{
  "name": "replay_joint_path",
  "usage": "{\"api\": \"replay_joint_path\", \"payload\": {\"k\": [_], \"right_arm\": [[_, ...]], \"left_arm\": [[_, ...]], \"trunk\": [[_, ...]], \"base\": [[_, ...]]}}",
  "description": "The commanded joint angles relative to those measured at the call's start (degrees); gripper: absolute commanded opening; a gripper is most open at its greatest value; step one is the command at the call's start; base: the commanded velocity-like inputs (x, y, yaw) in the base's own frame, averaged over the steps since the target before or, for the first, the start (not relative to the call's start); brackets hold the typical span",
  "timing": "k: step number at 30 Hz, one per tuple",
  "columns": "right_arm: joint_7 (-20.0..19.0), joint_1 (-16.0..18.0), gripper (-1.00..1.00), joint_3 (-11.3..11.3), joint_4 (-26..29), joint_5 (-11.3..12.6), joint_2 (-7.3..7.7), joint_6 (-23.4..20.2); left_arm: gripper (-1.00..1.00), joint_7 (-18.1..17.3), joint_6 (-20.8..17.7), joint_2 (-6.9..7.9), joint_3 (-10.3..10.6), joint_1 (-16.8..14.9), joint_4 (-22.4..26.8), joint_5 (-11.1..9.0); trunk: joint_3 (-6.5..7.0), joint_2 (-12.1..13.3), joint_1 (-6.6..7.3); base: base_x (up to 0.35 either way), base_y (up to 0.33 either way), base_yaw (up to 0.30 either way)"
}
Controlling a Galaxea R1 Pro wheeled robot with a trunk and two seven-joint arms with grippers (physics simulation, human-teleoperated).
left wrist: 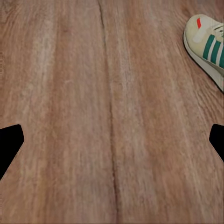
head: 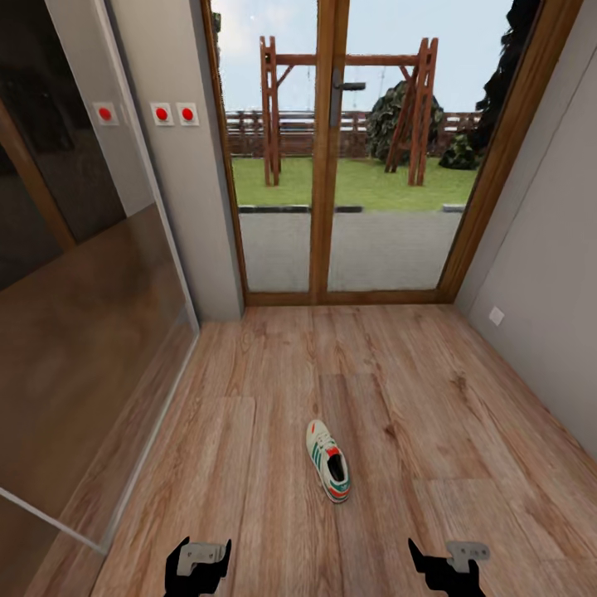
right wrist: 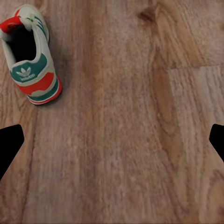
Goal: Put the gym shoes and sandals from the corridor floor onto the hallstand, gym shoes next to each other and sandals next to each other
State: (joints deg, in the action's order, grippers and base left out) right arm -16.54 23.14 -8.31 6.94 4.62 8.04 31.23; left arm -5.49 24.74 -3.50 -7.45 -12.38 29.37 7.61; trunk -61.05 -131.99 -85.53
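Observation:
One white gym shoe (head: 328,460) with green stripes and a red-orange tongue lies upright on the corridor floor (head: 398,390), heel toward me, midway between my arms. Its toe shows in the left wrist view (left wrist: 207,44) and its heel in the right wrist view (right wrist: 31,58). My left gripper (head: 197,570) hangs low to the shoe's left, open, over bare planks. My right gripper (head: 448,570) hangs low to the shoe's right, also open and holding nothing. In both wrist views the dark fingertips (left wrist: 10,144) (right wrist: 10,144) stand far apart. The sandals and the hallstand are out of view.
A glass double door with a wooden frame (head: 327,149) closes the corridor ahead, with a garden behind it. A dark glossy panel wall (head: 75,332) runs along the left, a plain grey wall (head: 547,274) along the right.

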Motion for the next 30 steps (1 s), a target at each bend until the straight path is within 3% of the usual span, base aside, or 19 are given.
{"api": "replay_joint_path", "payload": {"k": [1,5,8,12,13,15,18,20,23,24,28,30], "right_arm": [[-0.60,0.04,1.00,-0.26,-0.05,0.49,-0.04,0.06],[-0.60,0.03,1.00,-0.21,0.15,0.53,-0.23,-0.03],[-0.60,0.05,1.00,-0.22,0.51,0.55,-0.35,-0.07],[-0.55,0.09,1.00,-0.20,2.67,0.53,-0.62,-0.26],[-0.22,0.12,1.00,-0.17,6.01,0.11,-1.28,-1.01],[0.35,0.11,1.00,-0.17,8.62,-0.54,-1.88,-2.28],[2.65,0.13,1.00,-0.15,13.89,-2.98,-3.58,-7.72],[6.26,0.30,1.00,-0.14,18.75,-6.85,-6.35,-15.42],[8.99,0.47,1.00,-0.15,22.08,-10.17,-8.78,-20.64],[10.94,0.59,1.00,-0.14,25.27,-13.40,-11.23,-24.40],[12.41,0.73,1.00,-0.21,31.52,-18.72,-14.90,-28.20],[12.47,0.75,1.00,-0.21,31.94,-19.17,-15.17,-28.43]], "left_arm": [[1.00,-0.35,0.00,-0.04,-0.52,-0.13,0.58,0.54],[1.00,-0.27,-1.30,-0.02,-0.63,-0.80,4.34,0.50],[1.00,-0.27,-4.31,-0.09,-0.68,-2.46,8.08,0.49],[1.00,-0.52,-11.76,-0.20,-0.52,-5.41,12.84,0.48],[1.00,-1.45,-17.79,-0.41,-0.38,-8.25,15.45,0.49],[1.00,-2.61,-21.05,-0.55,-0.31,-10.27,16.56,0.52],[1.00,-5.80,-25.32,-0.68,-0.28,-14.34,17.70,0.54],[1.00,-8.41,-27.23,-0.75,-0.37,-17.58,18.01,0.52],[1.00,-9.39,-27.90,-0.78,-0.42,-19.06,18.05,0.50],[1.00,-9.93,-28.32,-0.79,-0.48,-19.84,18.10,0.52],[1.00,-10.86,-28.70,-0.76,-0.35,-20.04,18.69,0.55],[1.00,-10.92,-28.73,-0.75,-0.33,-20.05,18.71,0.56]], "trunk": [[-0.05,-0.02,0.01],[-0.05,-0.02,0.01],[-0.05,-0.02,0.01],[-0.05,-0.02,0.01],[-0.05,-0.02,0.01],[-0.05,-0.02,0.01],[-0.05,-0.02,0.01],[-0.05,-0.02,0.01],[-0.05,-0.02,0.01],[-0.05,-0.02,0.01],[-0.05,-0.02,0.01],[-0.05,-0.02,0.01]], "base": [[0.029,0.000,0.000],[0.017,0.000,0.000],[0.008,0.000,0.000],[0.004,0.000,0.000],[0.001,0.000,0.000],[0.001,0.000,0.000],[0.000,0.000,0.000],[0.000,0.000,0.000],[0.000,0.000,0.000],[0.000,0.000,0.000],[0.000,0.000,0.000],[0.000,0.000,0.000]]}}
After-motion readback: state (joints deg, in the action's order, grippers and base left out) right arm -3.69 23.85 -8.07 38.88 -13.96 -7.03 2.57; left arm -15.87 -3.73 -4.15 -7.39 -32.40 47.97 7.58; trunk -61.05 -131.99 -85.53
